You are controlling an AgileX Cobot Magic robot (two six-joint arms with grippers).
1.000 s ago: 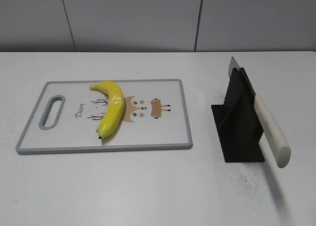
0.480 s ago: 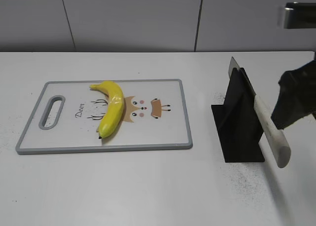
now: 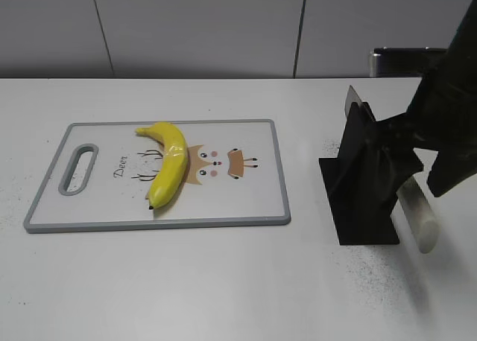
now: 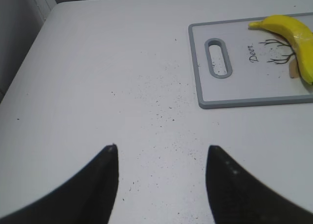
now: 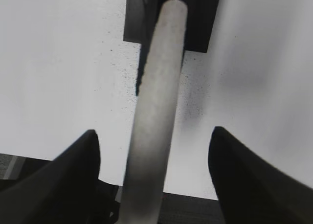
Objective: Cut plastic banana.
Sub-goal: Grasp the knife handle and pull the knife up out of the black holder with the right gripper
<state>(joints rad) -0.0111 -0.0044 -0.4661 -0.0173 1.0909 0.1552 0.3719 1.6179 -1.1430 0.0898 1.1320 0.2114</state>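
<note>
the plastic banana (image 3: pixel 167 163) lies on the cutting board (image 3: pixel 253 199), on the left-centre part over the printed deer drawing, stem end toward the far edge & dark tip toward the near edge. the board sits flat on the white table (image 3: pixel 223 281), its handle slot at the left end.

right of the board, apart from it, stands a black knife holder (image 3: pixel 361 181) w/ a knife (image 3: pixel 414 214) slanted through it — blade tip poking up at the far top, pale handle sticking out toward the near right. the right gripper (image 5: pixel 154 141) is at that handle: in the right wrist view its 2 dark fingers (image 5: pixel 66 170) stand wide apart on either side of the handle, spread and not touching it. in the exterior view the arm covers only the upper part of the handle.

the left gripper (image 4: pixel 161 160) hovers over bare table left of the board — fingers parted, holding nothing, well away from the banana.
</note>
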